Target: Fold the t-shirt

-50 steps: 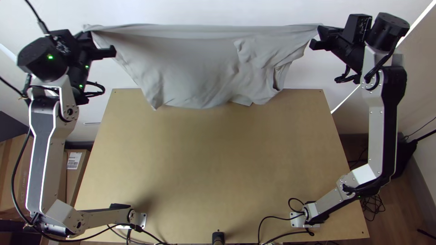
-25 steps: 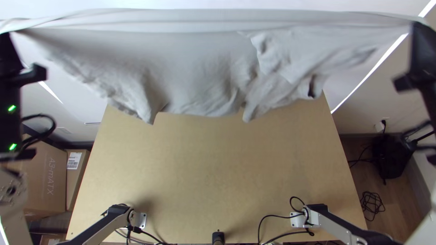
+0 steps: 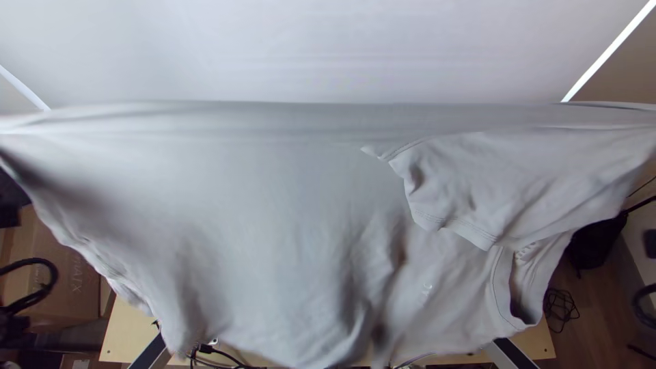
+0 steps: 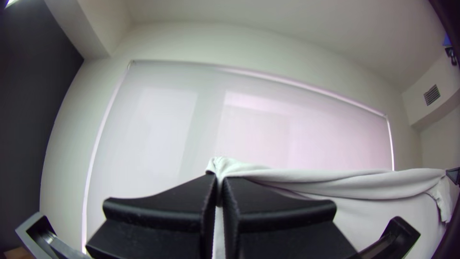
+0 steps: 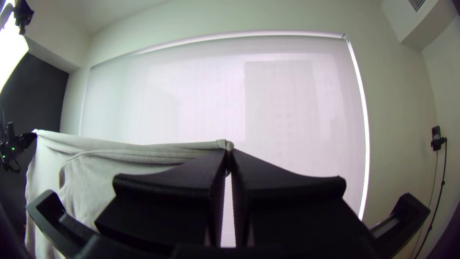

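The light grey t-shirt hangs spread between both grippers, its top edge stretched nearly straight across the top view. A sleeve and the neck opening lie toward the right. Part of my left gripper shows at the left edge, and a dark bit of my right gripper at the right edge. In the left wrist view, my left gripper is shut on one end of the shirt's upper edge. The right wrist view has my right gripper shut on the other end.
The cloth covers most of the wooden table, hanging in front of the arms' lower links. Cardboard boxes stand at the left, and a black object with cables stands on the floor at the right.
Both grippers have moved apart and out toward the view's sides. The shirt has come closer to the top camera, its upper edge pulled wide and its lower part sweeping down over the table.
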You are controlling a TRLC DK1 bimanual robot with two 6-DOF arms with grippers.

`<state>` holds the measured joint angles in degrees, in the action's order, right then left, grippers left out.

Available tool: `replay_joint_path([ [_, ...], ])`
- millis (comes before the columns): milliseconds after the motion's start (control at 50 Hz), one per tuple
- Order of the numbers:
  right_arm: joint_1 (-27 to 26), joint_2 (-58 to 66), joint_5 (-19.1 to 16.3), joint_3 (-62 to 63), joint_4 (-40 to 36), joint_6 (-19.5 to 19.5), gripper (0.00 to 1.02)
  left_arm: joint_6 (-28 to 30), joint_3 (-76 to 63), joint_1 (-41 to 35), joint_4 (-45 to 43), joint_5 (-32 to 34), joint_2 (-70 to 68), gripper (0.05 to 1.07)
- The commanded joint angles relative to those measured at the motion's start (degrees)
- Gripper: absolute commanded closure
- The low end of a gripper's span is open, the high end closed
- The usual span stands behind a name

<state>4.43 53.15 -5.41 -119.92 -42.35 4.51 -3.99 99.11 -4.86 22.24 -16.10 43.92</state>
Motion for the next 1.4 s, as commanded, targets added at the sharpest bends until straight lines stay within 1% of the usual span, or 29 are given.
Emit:
replay_joint_path([
  [0, -1.0, -2.9, 4.5, 9.6, 1.7, 1.5, 1.00, -3.2, -10.1, 1.2, 0.0, -3.8, -4.9, 1.05],
  [80, -0.2, -6.4, 4.4, 21.6, 4.2, 1.5, 1.00, -3.7, -20.0, 0.7, -0.1, -2.7, -9.0, 1.05],
  [180, 1.1, -10.1, 4.4, 36.2, 8.2, 1.6, 1.00, -6.2, -31.6, -0.2, 2.3, -0.3, -13.4, 1.05],
  [220, 2.4, -11.0, 4.5, 41.7, 9.3, 1.6, 1.00, -7.4, -35.7, -0.7, 4.1, 2.0, -14.5, 1.05],
  [280, 3.7, -11.7, 4.5, 48.6, 10.2, 2.9, 1.00, -7.5, -41.8, -1.0, 4.4, 3.2, -16.0, 1.05],
  [320, 5.0, -12.2, 4.6, 52.9, 11.1, 3.0, 1.00, -7.5, -46.0, -1.3, 5.2, 6.1, -16.4, 1.05],
  [340, 5.4, -12.5, 4.6, 54.9, 11.8, 3.0, 1.00, -7.3, -48.4, -1.4, 5.0, 6.4, -16.9, 1.05],
  [380, 5.4, -12.4, 4.5, 58.0, 12.9, 3.4, 1.00, -6.8, -53.2, -1.2, 2.7, 6.9, -17.6, 1.05],
  [440, 5.9, -11.3, 4.6, 61.8, 14.4, 3.7, 1.00, -6.0, -58.4, -1.4, 1.6, 8.5, -17.6, 1.05],
  [460, 5.8, -10.8, 4.5, 63.4, 15.2, 3.7, 1.00, -5.5, -60.0, -1.2, -0.3, 8.5, -17.5, 1.05],
  [560, 5.7, -7.8, 4.5, 68.2, 18.6, 3.8, 1.00, -5.3, -64.7, -0.9, -5.5, 10.1, -14.1, 1.05],
  [640, 5.8, -4.1, 4.5, 70.6, 21.2, 4.2, 1.00, -5.5, -65.6, -0.9, -9.1, 11.4, -8.6, 1.05],
  [700, 5.6, -0.9, 4.4, 71.8, 23.7, 5.6, 1.00, -5.3, -66.2, 0.0, -13.1, 11.7, -4.2, 1.05],
  [760, 5.4, 2.8, 4.2, 72.6, 25.7, 5.9, 1.00, -5.0, -66.6, 0.1, -17.1, 11.9, 0.5, 1.05],
  [800, 5.1, 5.0, 4.0, 73.0, 27.5, 7.1, 1.00, -5.0, -66.3, 0.1, -19.3, 11.9, 3.2, 1.05],
  [860, 5.1, 8.6, 3.7, 73.0, 29.0, 7.5, 1.00, -4.9, -66.0, 0.1, -22.9, 11.9, 7.7, 1.05],
  [920, 4.8, 12.0, 3.7, 73.0, 31.3, 8.8, 1.00, -4.8, -65.0, 0.1, -25.2, 11.9, 11.9, 1.05],
  [960, 4.8, 14.4, 3.7, 72.5, 32.0, 8.8, 1.00, -4.4, -64.6, 0.1, -27.2, 11.9, 14.7, 1.05],
  [1020, 4.1, 18.0, 3.7, 71.7, 33.7, 9.2, 1.00, -4.3, -63.3, 0.1, -28.7, 12.0, 18.9, 1.05],
  [1140, 2.9, 25.9, 3.5, 68.1, 34.9, 9.2, 1.00, -3.8, -60.4, 0.2, -30.8, 12.0, 27.0, 1.05],
  [1380, 1.3, 41.5, 3.4, 58.9, 35.3, 9.2, 1.00, -4.0, -51.1, 2.0, -34.5, 13.0, 43.1, 1.05],
])
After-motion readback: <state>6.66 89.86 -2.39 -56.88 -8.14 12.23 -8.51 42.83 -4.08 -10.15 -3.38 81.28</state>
